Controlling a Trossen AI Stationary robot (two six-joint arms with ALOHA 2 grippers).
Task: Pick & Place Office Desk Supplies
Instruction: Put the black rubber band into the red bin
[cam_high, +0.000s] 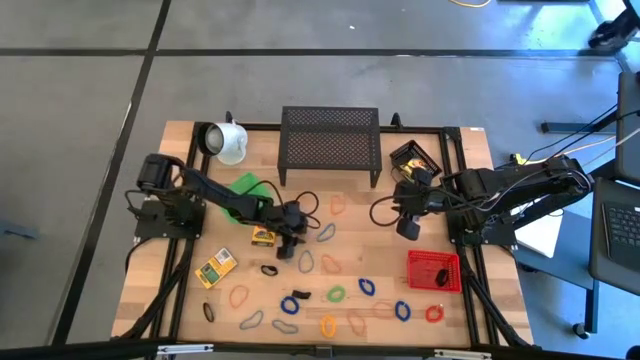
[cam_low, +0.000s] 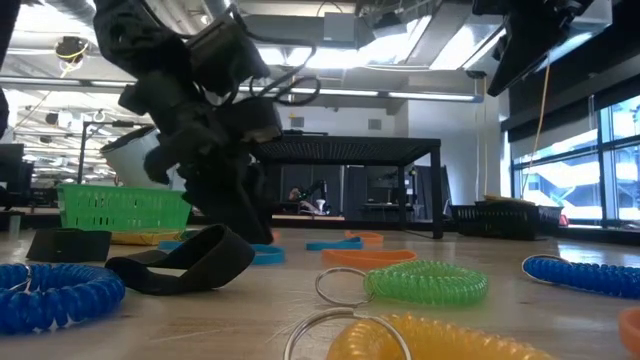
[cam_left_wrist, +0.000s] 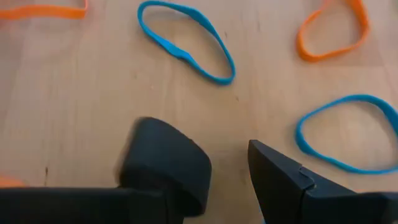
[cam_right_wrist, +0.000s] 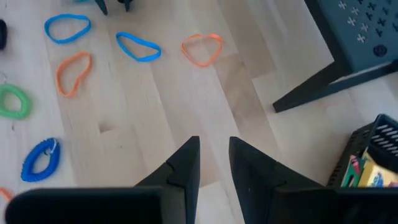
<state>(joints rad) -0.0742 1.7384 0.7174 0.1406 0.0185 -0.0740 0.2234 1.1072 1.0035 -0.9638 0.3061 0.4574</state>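
Low view: nearest the lens, a yellow coiled loop (cam_low: 370, 340) with a wire ring, green coiled loop (cam_low: 425, 283) just behind it, blue coil (cam_low: 55, 290) at the side. A black band (cam_low: 185, 262) stands on edge in front of the left gripper (cam_low: 240, 225), which hangs just above the tabletop beside it. Green basket (cam_low: 122, 208) and black mesh shelf (cam_low: 345, 150) farther back.

High view: left gripper (cam_high: 289, 243) is mid-table, near a small yellow box (cam_high: 263, 236); a second yellow box (cam_high: 215, 268) lies well apart, toward the front. Loops are scattered over the front half of the table (cam_high: 180, 300). Right gripper (cam_high: 408, 226) hovers between shelf and red basket (cam_high: 434, 270). White mug (cam_high: 228, 142) lies at the back.

Left wrist view: fingers (cam_left_wrist: 165, 165) apart, nothing between them, bare wood below. Blue loop (cam_left_wrist: 186, 40) ahead, another blue loop (cam_left_wrist: 348, 134) beside one finger, orange loop (cam_left_wrist: 329, 28) beyond.

Right wrist view: right gripper's (cam_right_wrist: 213, 163) jaws close together w/ a narrow gap, empty.

Handling (judgement): loops look v. light, thin, floppy, lying flush on wood; will likely slide or fold. Best bet: straddle one strand w/ one finger inside the loop, pinch at the table. Coiled ones are thicker, so easier to take across the coil. Boxes are stiff, so grip across the short sides.
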